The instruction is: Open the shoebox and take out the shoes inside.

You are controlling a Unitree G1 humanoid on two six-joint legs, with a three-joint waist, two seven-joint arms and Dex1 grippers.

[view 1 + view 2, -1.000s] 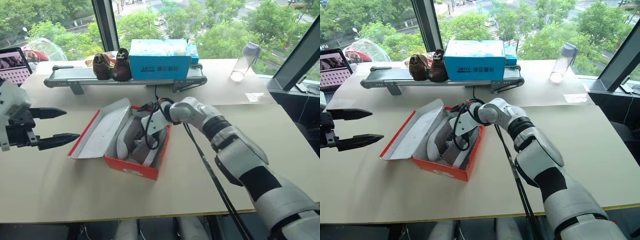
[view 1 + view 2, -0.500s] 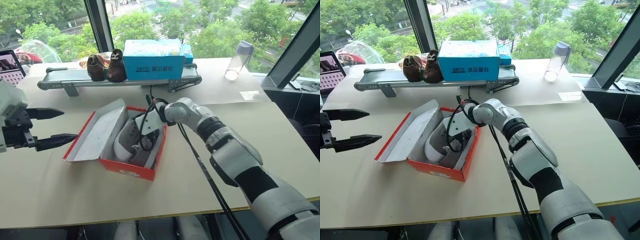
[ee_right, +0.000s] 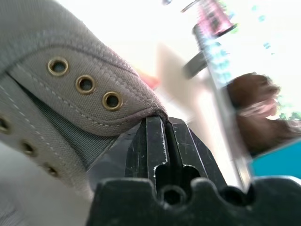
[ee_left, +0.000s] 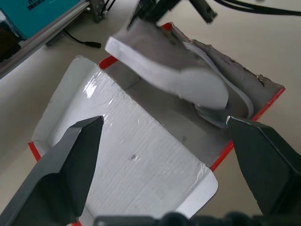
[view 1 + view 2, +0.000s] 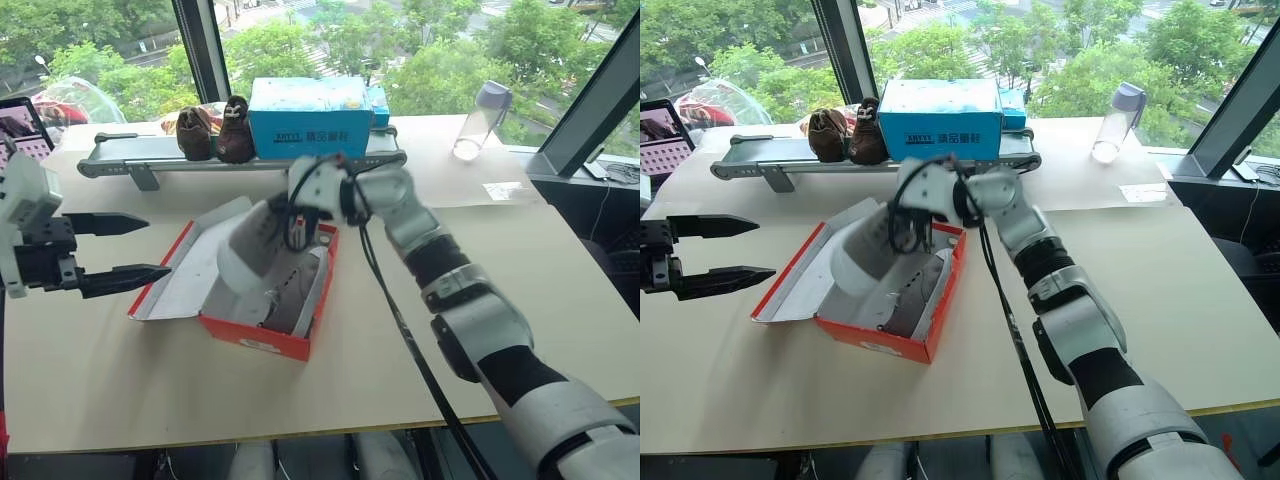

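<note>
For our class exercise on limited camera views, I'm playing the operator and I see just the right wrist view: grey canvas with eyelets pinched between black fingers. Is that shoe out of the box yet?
Observer: Yes, the right gripper holds one shoe lifted above the shoebox.
Operator: And its partner?
Observer: The second shoe lies inside the shoebox.
Operator: Is the lid in the way?
Observer: No, the lid lies folded open flat.
Operator: The other arm?
Observer: The left gripper hovers open beside the lid.
</note>
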